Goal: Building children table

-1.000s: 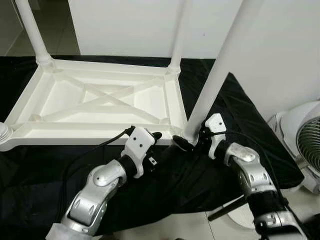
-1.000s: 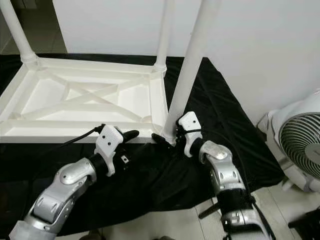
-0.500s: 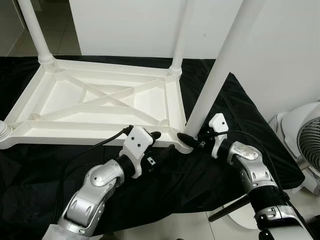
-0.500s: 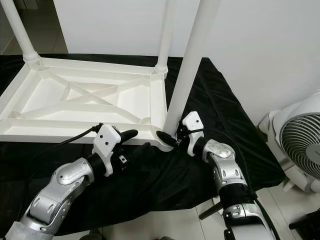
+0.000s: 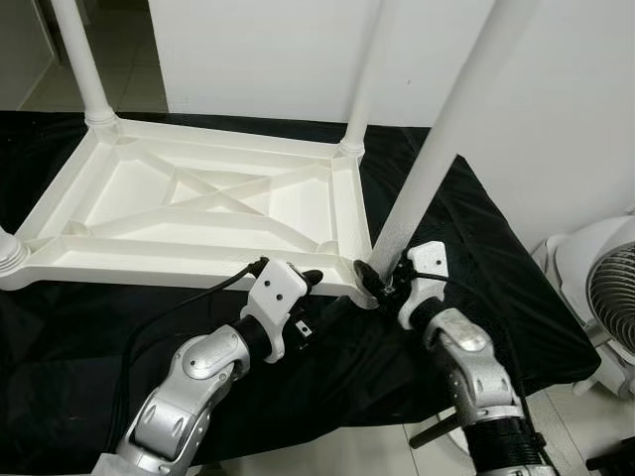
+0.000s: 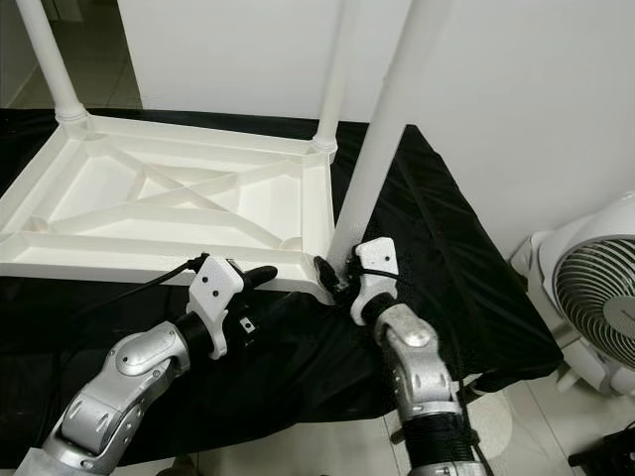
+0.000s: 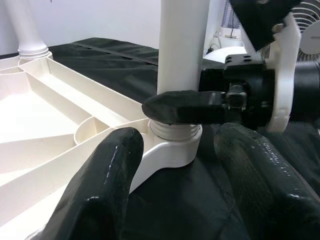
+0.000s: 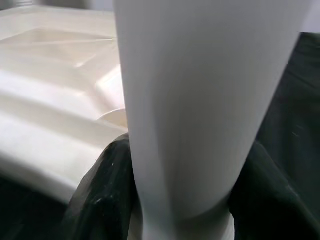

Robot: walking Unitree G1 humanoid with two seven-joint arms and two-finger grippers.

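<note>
A white plastic table [image 5: 198, 198] lies upside down on a black cloth [image 5: 476, 248]. Its near right leg [image 5: 437, 149] stands tilted in the corner socket [image 7: 172, 147]. My right gripper [image 5: 377, 281] is shut on that leg just above the socket, one finger [image 7: 185, 106] across its front. The right wrist view shows the leg [image 8: 200, 100] squeezed between both fingers [image 8: 100, 195]. My left gripper [image 5: 325, 291] is open just in front of the same corner, with its fingers [image 7: 100, 185] on either side of the socket and nothing held.
Two more legs stand in the far left corner [image 5: 84, 59] and far right corner [image 5: 367, 79]. A stub [image 5: 8, 253] shows at the near left corner. A white fan [image 5: 610, 297] stands on the floor to the right. A white wall rises behind.
My right forearm has swung in from the right to sit in front of the leg, still gripping its base. The left gripper has barely moved. The camera shifted slightly.
</note>
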